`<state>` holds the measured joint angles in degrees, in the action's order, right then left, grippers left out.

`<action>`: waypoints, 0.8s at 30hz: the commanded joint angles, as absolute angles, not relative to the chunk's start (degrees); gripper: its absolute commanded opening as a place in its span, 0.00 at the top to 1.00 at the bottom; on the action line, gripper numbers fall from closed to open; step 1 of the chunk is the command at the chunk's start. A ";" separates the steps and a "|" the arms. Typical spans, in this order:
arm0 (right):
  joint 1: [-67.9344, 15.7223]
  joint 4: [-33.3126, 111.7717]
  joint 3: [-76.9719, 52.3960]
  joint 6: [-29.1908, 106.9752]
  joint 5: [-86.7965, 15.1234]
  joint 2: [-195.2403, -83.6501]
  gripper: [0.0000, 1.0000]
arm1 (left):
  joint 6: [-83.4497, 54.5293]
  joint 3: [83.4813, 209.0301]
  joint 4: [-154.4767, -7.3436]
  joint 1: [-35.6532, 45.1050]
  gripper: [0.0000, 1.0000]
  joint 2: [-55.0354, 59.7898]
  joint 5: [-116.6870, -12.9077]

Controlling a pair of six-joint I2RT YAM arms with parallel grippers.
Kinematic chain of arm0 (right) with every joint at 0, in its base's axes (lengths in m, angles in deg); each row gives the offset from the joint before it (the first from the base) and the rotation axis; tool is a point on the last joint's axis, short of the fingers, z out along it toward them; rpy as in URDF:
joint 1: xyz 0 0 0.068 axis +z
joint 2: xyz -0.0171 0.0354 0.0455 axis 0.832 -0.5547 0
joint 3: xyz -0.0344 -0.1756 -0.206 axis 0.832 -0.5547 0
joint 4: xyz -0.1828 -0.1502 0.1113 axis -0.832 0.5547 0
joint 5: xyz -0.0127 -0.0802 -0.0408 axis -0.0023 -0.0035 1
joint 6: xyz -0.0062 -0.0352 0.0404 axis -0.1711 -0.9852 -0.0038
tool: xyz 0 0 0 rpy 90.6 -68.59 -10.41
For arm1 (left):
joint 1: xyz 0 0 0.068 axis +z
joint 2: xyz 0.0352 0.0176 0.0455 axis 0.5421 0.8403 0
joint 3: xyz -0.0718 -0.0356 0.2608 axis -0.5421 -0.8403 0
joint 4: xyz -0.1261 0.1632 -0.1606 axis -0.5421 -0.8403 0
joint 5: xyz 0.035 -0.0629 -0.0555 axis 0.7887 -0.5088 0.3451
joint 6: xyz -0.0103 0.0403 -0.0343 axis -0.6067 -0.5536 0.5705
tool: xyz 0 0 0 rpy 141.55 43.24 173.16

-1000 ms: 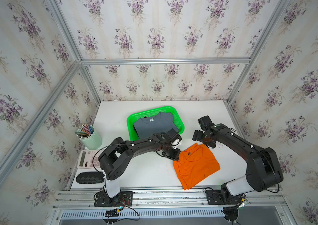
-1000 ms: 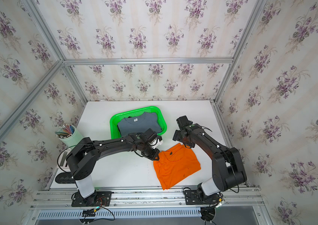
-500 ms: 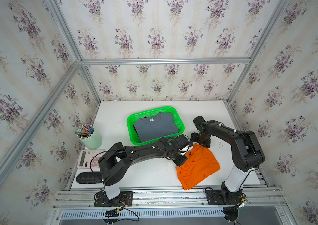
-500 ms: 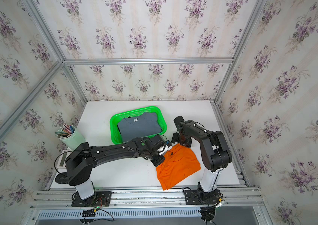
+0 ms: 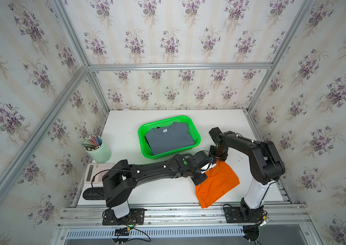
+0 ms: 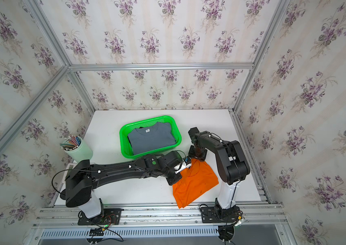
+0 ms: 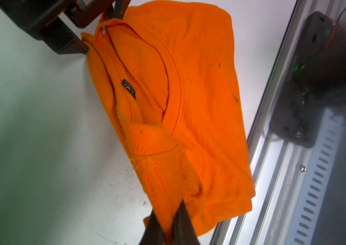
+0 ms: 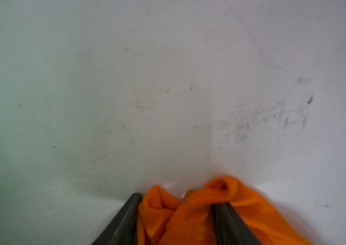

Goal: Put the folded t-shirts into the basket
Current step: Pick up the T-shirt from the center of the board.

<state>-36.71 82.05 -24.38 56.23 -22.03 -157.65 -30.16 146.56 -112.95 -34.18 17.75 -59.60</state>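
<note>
Orange tee (image 5: 218, 184), grey tee (image 5: 169, 141), green mesh basket (image 5: 140, 137)

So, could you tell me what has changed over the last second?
The left pincer, shut on the edge of the orange shirt, shifted to the robot's right. The right pincer came down onto the shirt's far corner and began closing on it, bunching the cloth. The basket and grey shirt stayed put.

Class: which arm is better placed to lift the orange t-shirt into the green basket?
Left, probably: the left gripper is shut on the orange t-shirt, while the right gripper has cloth between its jaws but no clear clamp.
</note>
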 commanded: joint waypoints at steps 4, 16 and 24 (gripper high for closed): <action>-36.71 82.92 -24.80 56.32 -23.98 -159.30 0.72 | -32.27 146.47 -111.71 -34.37 1.00 17.12 -57.91; -36.71 85.81 -21.24 61.50 -30.80 -145.02 1.00 | -35.14 145.63 -119.06 -34.32 1.00 9.12 -53.13; -36.63 84.09 -17.78 69.29 -33.59 -136.12 1.00 | -39.91 144.77 -122.46 -33.96 1.00 0.64 -42.56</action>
<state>-36.71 85.00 -18.37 64.99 -31.41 -137.47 -36.24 145.14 -120.90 -34.24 2.52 -47.86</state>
